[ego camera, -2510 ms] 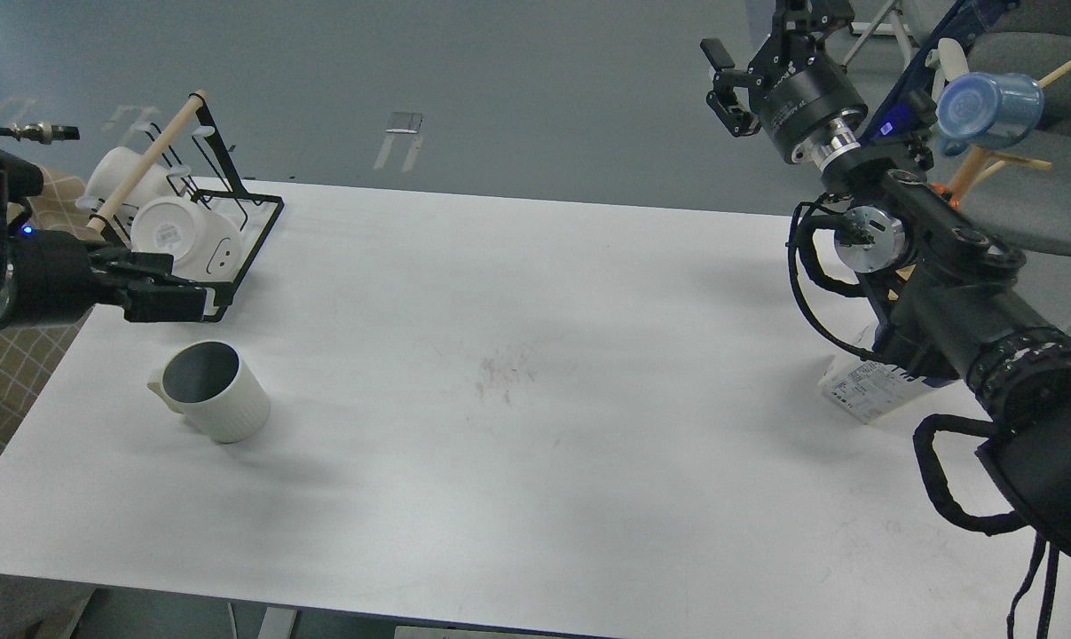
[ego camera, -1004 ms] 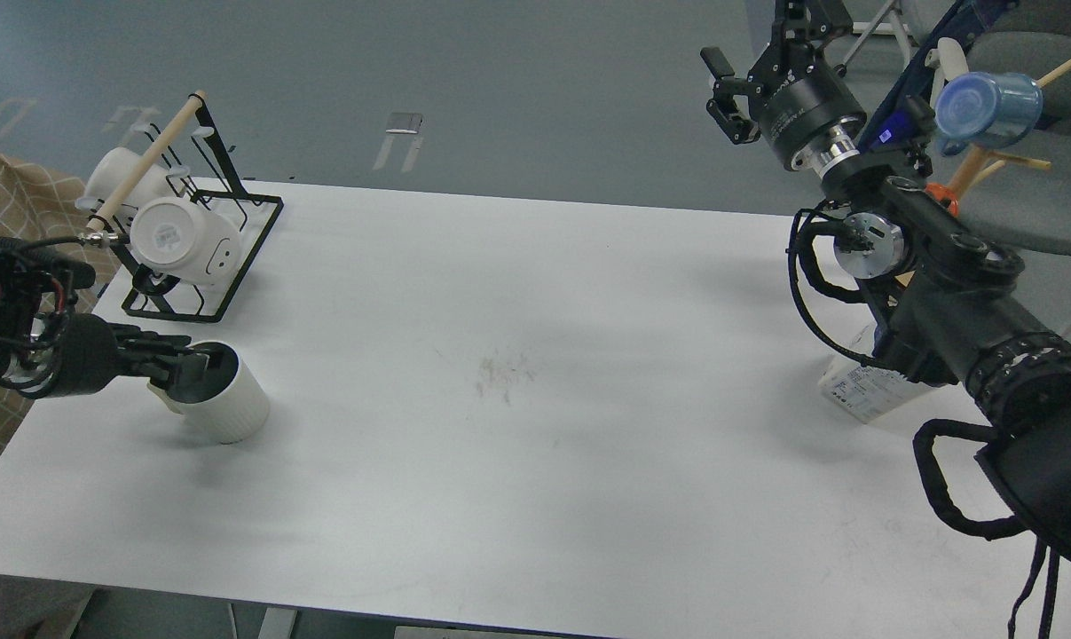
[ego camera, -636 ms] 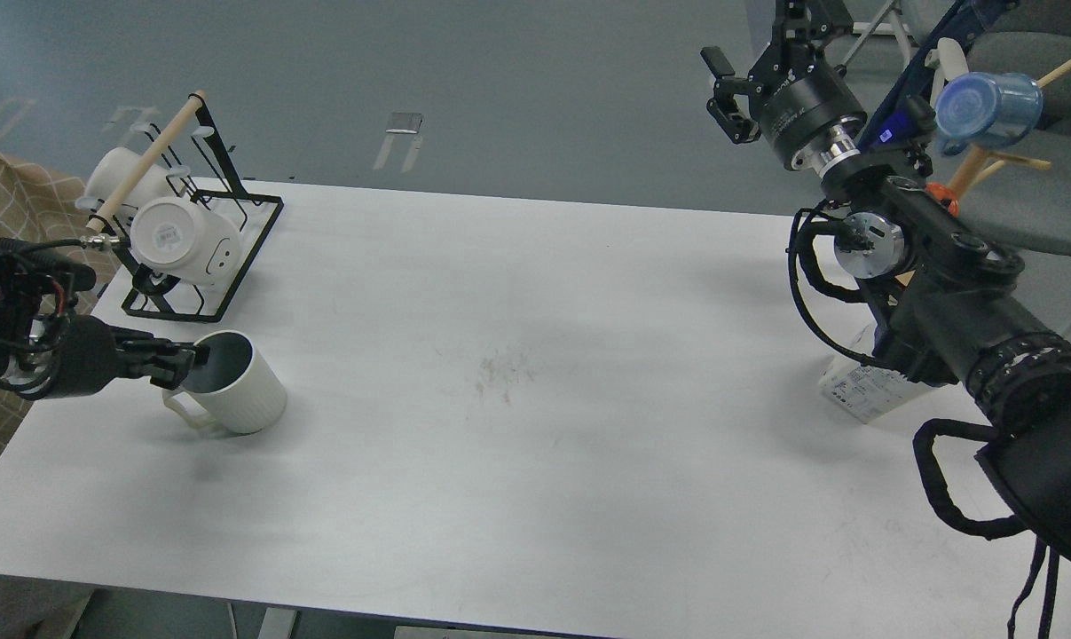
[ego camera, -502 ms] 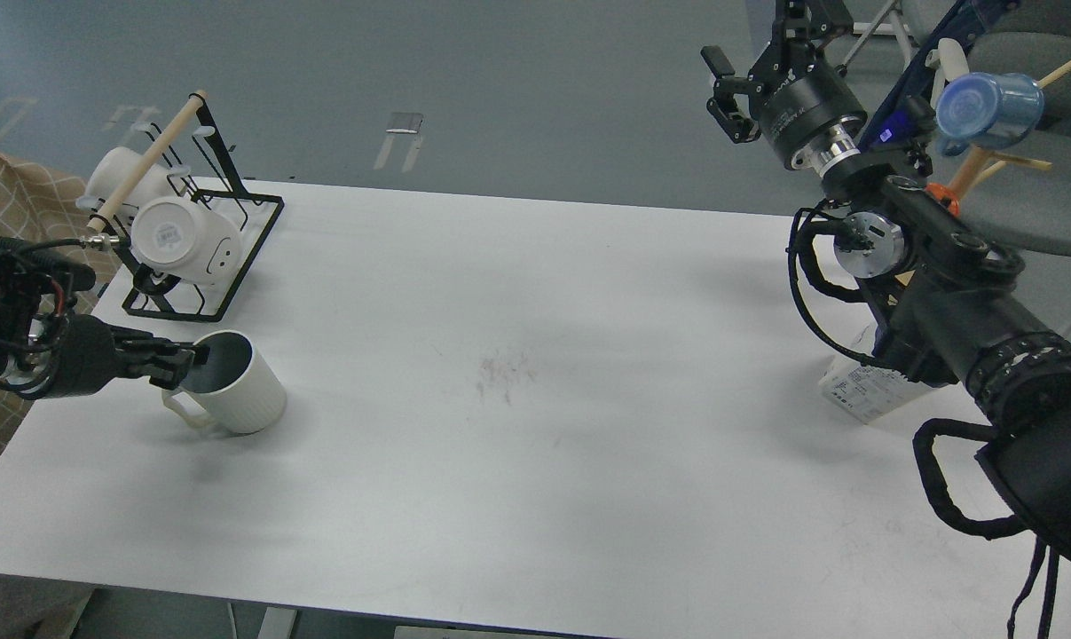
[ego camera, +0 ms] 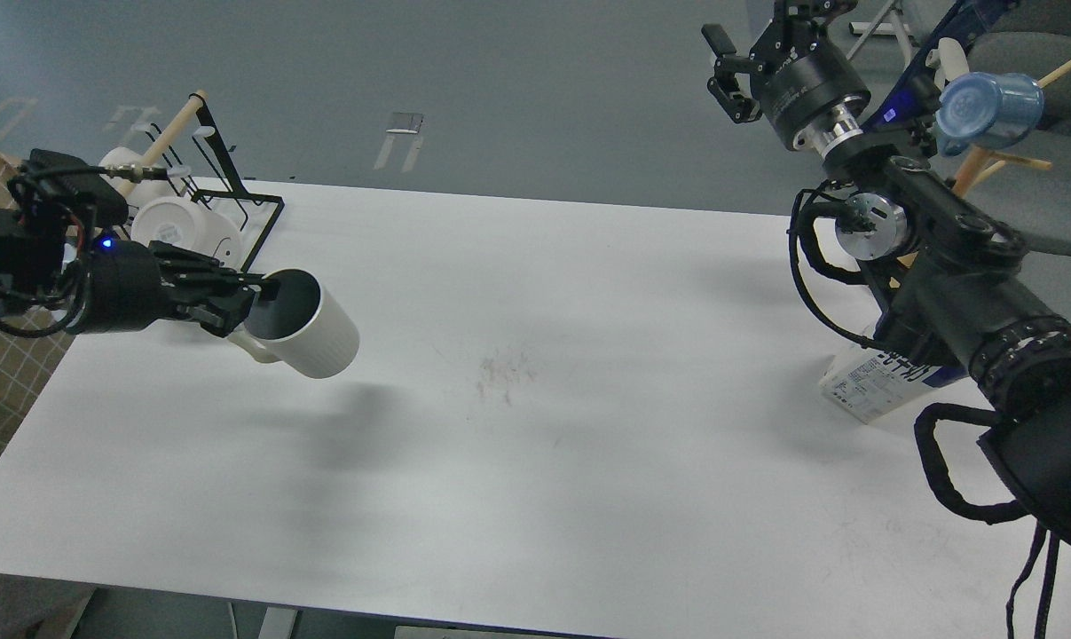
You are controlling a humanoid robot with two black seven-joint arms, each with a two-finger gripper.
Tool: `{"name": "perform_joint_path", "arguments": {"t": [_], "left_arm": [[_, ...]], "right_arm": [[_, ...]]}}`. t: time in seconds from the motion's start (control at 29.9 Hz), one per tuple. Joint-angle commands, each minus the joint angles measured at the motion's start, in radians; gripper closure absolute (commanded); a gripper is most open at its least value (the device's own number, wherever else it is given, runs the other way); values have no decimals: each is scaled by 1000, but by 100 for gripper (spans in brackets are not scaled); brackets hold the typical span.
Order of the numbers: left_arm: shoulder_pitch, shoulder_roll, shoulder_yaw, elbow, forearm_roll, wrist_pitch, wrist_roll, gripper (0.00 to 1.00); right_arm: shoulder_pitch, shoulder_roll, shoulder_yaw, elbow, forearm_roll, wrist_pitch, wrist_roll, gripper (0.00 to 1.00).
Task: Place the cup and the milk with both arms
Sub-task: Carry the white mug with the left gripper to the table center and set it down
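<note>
Item: cup (ego camera: 309, 330), held clear of the table (ego camera: 544, 426).
Your left gripper (ego camera: 249, 300) pinches its rim; your right gripper (ego camera: 748, 67) hangs parted, empty.

We note the cup (ego camera: 309, 333): off-white, vertically ribbed sides, dark grey interior. The milk (ego camera: 877, 383): white panel with fine print, dark blue above. The table (ego camera: 588, 426) is white. A translucent blue cup (ego camera: 988, 108) hangs behind.
</note>
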Motion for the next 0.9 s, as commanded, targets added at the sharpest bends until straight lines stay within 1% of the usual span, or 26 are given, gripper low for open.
{"name": "perform_joint_path", "arguments": {"t": [0.0, 0.03, 0.13, 0.17, 0.3, 0.37, 0.44, 0.5, 0.6, 0.7, 0.77, 0.87], "left_arm": [[-63, -60, 4, -17, 7, -31, 0, 100], [-83, -117, 4, -4, 10, -52, 0, 100], [-115, -209, 7, 31, 30, -93, 0, 100], [-118, -229, 7, 43, 39, -93, 0, 100], [-135, -413, 9, 136, 102, -93, 0, 100], [-140, -459, 20, 164, 117, -93, 0, 100], [-170, -519, 58, 206, 139, -93, 0, 100], [-230, -582, 134, 261, 142, -93, 0, 100], [-266, -646, 205, 327, 140, -93, 0, 100], [-281, -708, 222, 385, 142, -93, 0, 100], [-284, -725, 225, 404, 143, -93, 0, 100], [-283, -771, 227, 463, 143, -93, 3, 100]], "right_arm": [[54, 0, -3, -7, 1, -3, 0, 0], [71, 0, -3, -8, -1, -8, 0, 0], [102, 0, -8, -10, -1, -25, 0, 0], [107, 0, -8, -11, -1, -28, 0, 0], [124, 0, -9, -20, -1, -37, 0, 0], [124, 0, -9, -27, -1, -37, 0, 0], [122, 0, -9, -28, -1, -37, 0, 0], [121, 0, -9, -28, -1, -39, 0, 0], [121, 0, -11, -28, -1, -40, 0, 0], [121, 0, -11, -28, -1, -43, 0, 0], [121, 0, -11, -28, -1, -43, 0, 0], [117, 0, -11, -28, -1, -43, 0, 0]]}}
